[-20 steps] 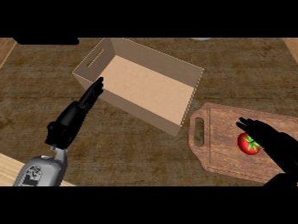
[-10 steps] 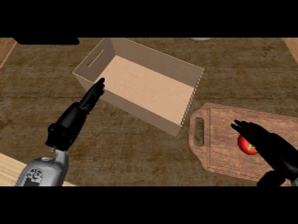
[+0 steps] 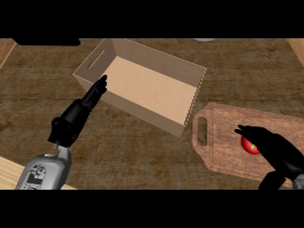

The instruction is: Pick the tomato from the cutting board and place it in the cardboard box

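A red tomato (image 3: 248, 146) lies on the wooden cutting board (image 3: 220, 142) at the right, mostly covered by my right hand (image 3: 276, 149). That hand lies over the tomato with its fingers bending down around it. The open cardboard box (image 3: 144, 84) stands at the upper middle, left of the board. My left hand (image 3: 82, 111) stays open and still, fingers straight, its tips next to the box's left wall.
The cutting board has a handle slot (image 3: 201, 132) on its left side, close to the box's near corner. A lighter wooden strip (image 3: 3, 171) runs along the lower left. A dark object (image 3: 46, 41) sits at the top left.
My right hand has slid left and down over the tomato, covering more of it. The left hand and the box have not moved.
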Controlling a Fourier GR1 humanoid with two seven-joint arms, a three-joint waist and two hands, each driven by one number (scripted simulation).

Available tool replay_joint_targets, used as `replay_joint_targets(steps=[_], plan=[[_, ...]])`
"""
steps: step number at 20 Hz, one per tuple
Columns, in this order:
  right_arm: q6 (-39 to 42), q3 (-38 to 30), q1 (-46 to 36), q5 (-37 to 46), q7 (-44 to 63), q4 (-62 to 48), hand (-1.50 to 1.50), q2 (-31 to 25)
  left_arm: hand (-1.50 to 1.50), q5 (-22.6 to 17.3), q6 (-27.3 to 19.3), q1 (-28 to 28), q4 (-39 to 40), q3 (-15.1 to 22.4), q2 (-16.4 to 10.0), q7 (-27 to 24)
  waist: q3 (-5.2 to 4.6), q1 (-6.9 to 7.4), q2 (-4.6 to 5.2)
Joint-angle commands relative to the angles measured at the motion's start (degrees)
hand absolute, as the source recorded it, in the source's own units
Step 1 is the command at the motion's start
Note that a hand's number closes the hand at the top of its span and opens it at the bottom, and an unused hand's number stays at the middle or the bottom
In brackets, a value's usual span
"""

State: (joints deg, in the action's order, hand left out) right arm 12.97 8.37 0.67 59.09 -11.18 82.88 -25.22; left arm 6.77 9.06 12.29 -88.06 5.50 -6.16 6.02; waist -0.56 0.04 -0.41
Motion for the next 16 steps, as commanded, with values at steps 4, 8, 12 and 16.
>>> replay_joint_targets(steps=[4,8,12,16], plan=[[-5.3,1.6,-2.3,5.1,-2.9,-7.9,1.50,2.7,0.00,0.1,1.1,-0.4,2.8,-1.9,-0.4,-3.6,0.56,0.02,0.50],[-2.7,3.0,-1.6,6.6,6.0,-0.5,1.50,8.0,0.00,2.4,-1.3,-1.9,-0.8,1.5,2.7,-0.8,0.54,-0.15,0.33],[-1.7,9.4,-5.9,11.3,27.2,0.8,1.50,24.5,0.00,0.8,1.2,-1.8,-0.4,1.1,1.4,-1.5,0.36,2.45,0.37],[-2.9,14.6,-10.7,12.7,39.5,1.9,1.50,24.8,0.00,1.2,1.2,0.0,0.8,1.6,2.2,-1.4,0.41,3.98,0.70]])
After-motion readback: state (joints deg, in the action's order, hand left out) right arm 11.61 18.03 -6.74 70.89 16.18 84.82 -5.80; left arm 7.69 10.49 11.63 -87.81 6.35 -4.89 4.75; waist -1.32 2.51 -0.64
